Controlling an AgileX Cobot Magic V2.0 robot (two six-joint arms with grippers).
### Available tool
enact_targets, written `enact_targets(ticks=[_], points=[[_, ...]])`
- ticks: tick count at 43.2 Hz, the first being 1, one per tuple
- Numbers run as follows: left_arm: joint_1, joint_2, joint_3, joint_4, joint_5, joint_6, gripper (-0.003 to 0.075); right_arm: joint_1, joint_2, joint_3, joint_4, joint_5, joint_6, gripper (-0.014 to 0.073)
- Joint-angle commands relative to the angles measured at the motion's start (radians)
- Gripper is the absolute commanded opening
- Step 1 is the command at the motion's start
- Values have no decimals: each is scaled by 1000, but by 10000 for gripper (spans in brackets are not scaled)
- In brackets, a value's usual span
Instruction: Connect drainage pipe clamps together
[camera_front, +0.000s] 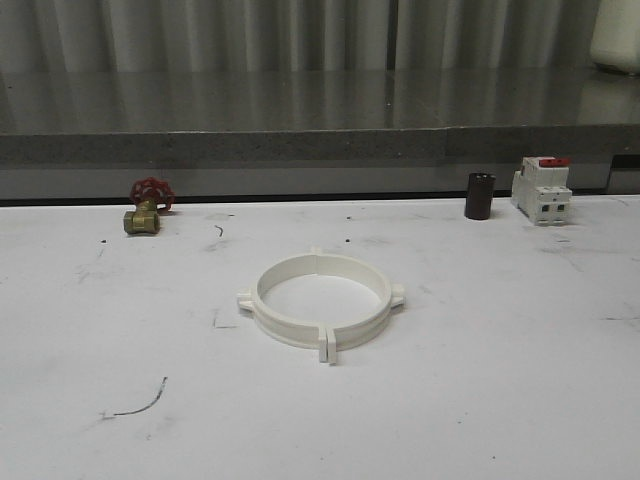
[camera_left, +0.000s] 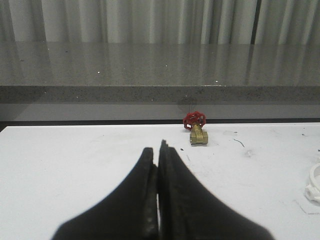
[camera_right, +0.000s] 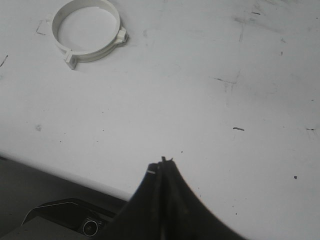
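Note:
The two white drainage pipe clamps (camera_front: 322, 300) lie joined as one full ring on the middle of the white table, with tabs sticking out at the near side and both flanks. The ring (camera_right: 89, 31) also shows far from my right gripper (camera_right: 162, 162), which is shut with nothing in it near the table's front edge. An edge of the ring (camera_left: 314, 184) peeks in beside my left gripper (camera_left: 157, 150), also shut and empty, low over the table and pointing toward the brass valve.
A brass valve with a red handwheel (camera_front: 146, 208) sits at the back left. A dark cylinder (camera_front: 480, 195) and a white breaker with a red top (camera_front: 541, 188) stand at the back right. A grey ledge (camera_front: 320, 145) runs behind the table.

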Motion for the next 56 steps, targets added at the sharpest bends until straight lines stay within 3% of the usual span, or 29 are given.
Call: enact_targets(ticks=[1,33,39,49,56], points=[[-1,-11,23,1,-97,-12,-20,-3,3,-24,-13,-55,-11,-58],[-1,-11,23,1,-90,-12,-20,-3,-17,-16,-35,-74,-11,-58],[-1,-11,23,1,-90,-12,-20,-66,-120,85,-41,-300,-11,-58],[-1,-11,23,1,-90,-12,-20,-249,-364,396,-38,-731,-11,-58],[-1,-11,23,1,-90,-12,-20,-362,-485,585,3,-903,-10,-58]])
